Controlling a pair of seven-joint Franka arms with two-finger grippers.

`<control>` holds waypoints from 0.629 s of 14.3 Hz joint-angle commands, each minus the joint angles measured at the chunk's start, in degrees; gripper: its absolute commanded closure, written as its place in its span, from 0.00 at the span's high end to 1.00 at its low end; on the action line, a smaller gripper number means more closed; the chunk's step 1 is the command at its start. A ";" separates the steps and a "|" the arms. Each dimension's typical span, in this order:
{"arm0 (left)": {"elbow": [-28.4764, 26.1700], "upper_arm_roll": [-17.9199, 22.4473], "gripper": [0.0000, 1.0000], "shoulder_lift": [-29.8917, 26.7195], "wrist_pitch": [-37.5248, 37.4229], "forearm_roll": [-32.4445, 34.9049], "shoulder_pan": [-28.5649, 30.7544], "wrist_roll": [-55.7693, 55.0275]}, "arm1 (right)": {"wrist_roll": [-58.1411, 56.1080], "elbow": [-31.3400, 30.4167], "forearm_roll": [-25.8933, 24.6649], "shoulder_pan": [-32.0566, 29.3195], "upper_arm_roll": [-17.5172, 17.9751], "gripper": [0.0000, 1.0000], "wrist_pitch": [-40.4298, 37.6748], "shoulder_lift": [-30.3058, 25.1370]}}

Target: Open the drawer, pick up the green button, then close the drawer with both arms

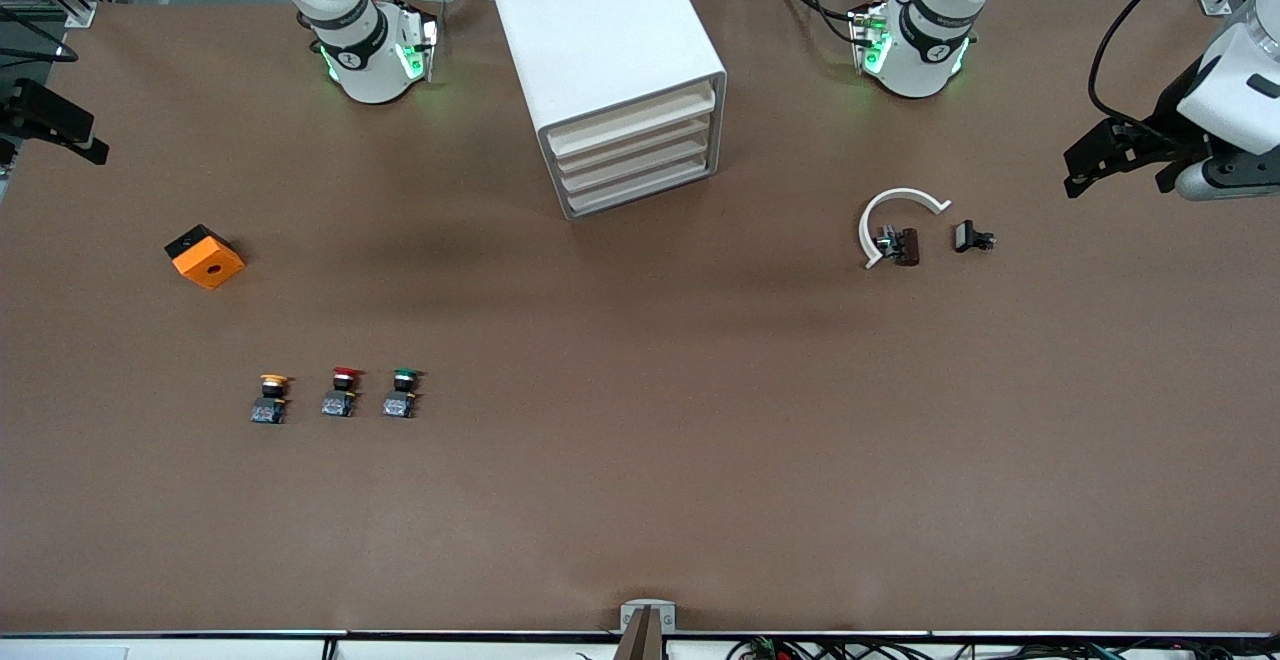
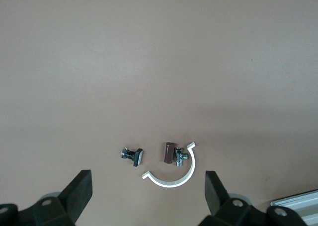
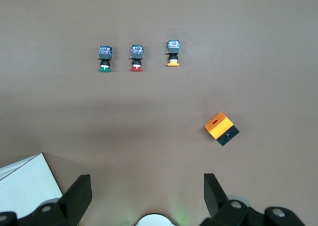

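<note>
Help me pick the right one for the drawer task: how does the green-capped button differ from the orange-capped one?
The green-capped button stands at the cabinet-ward end of the row; the orange-capped button at the other, slightly nearer the front camera. Caps differ in color. Both have black necks and grey-blue bases.

No text, label, brand or number can be read anywhere.

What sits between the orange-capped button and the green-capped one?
The red-capped push button stands between the orange-capped and green-capped button, shown in the front view.
</note>
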 commanded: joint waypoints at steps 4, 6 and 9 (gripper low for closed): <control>1.87 -0.17 1.00 0.79 -1.31 0.39 0.43 1.21 | 0.90 -2.24 0.58 -2.15 3.12 1.00 0.03 -2.26; 1.87 -0.08 1.00 0.79 -1.31 0.39 0.60 1.29 | 0.80 -2.24 0.15 -2.15 3.12 1.00 -0.33 -2.43; 2.22 -0.16 1.00 0.79 -1.31 0.39 0.43 1.21 | 0.89 -2.85 -0.12 -2.15 2.95 1.00 1.86 -3.31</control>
